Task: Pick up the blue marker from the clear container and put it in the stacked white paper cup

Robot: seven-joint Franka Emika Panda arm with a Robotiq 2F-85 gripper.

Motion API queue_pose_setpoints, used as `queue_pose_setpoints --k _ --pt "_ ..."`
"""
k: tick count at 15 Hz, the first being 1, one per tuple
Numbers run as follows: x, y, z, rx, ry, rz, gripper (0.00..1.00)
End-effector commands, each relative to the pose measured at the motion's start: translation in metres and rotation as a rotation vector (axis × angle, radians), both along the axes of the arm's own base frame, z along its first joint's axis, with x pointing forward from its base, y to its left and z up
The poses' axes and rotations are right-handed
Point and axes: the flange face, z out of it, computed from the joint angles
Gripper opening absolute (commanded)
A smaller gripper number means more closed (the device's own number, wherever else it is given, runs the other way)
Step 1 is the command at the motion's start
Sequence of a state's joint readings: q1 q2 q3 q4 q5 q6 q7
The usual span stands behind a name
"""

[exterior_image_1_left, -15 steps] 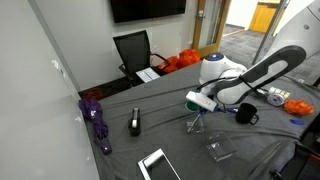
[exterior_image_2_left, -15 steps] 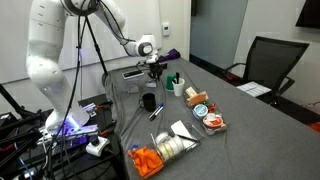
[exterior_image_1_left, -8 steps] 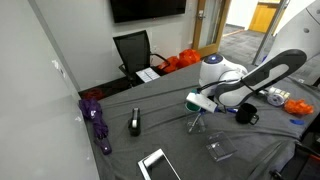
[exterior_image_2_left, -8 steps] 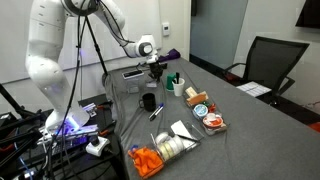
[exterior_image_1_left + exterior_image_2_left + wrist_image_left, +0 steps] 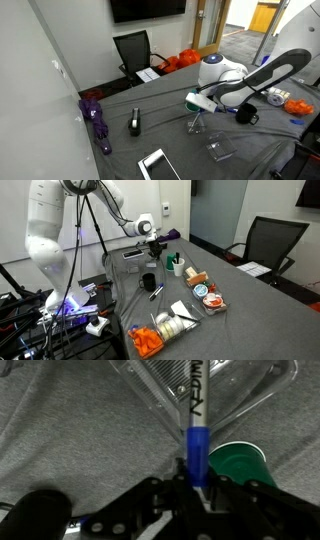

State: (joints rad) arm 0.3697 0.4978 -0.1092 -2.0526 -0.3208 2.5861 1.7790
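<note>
1. Gripping the blue marker (image 5: pixel 197 445) by its blue barrel, the tool (image 5: pixel 197 480) sits at the bottom edge of the wrist view. Its fingers are clenched on either side of the barrel.
2. The marker runs straight away from the tool, and its white printed section lies over the clear container (image 5: pixel 240 385). Whether the far end touches the tub I cannot tell.
3. Just beside the marker's blue section in the wrist view stands a green cup (image 5: pixel 238 463), open mouth up. A black mug (image 5: pixel 40 515) sits low on the opposite side, well apart from the marker.
4. All of it rests on a table (image 5: pixel 80 430) covered in grey cloth.
5. In both exterior views the arm (image 5: pixel 255 80) reaches over mid-table with the tool (image 5: pixel 196 113) (image 5: pixel 155 250) pointing down, close above the surface.
6. In an exterior view the stacked white paper cup (image 5: pixel 178 270) stands near the tool, just beside the green cup (image 5: pixel 172 259). The black mug (image 5: pixel 148 282) stands nearer the camera.
7. In an exterior view a second clear tub (image 5: pixel 220 150) lies apart from the tool on the camera's side of it, and a flat tablet (image 5: pixel 158 165) lies at the near edge.
8. Farther off sit a purple object (image 5: pixel 97 120), a black office chair (image 5: pixel 133 50) and a dark wall screen (image 5: pixel 147 8).
</note>
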Motion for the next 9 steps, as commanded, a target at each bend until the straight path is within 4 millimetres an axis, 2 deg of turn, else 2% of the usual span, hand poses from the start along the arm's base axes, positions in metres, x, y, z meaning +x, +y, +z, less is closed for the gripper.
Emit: queue_pose_setpoints --k 1,9 --pt "-0.009 0.004 0.023 0.004 -0.028 0.031 0.04" --pt "-0.009 0.002 0.063 -0.051 -0.043 0.058 0.04"
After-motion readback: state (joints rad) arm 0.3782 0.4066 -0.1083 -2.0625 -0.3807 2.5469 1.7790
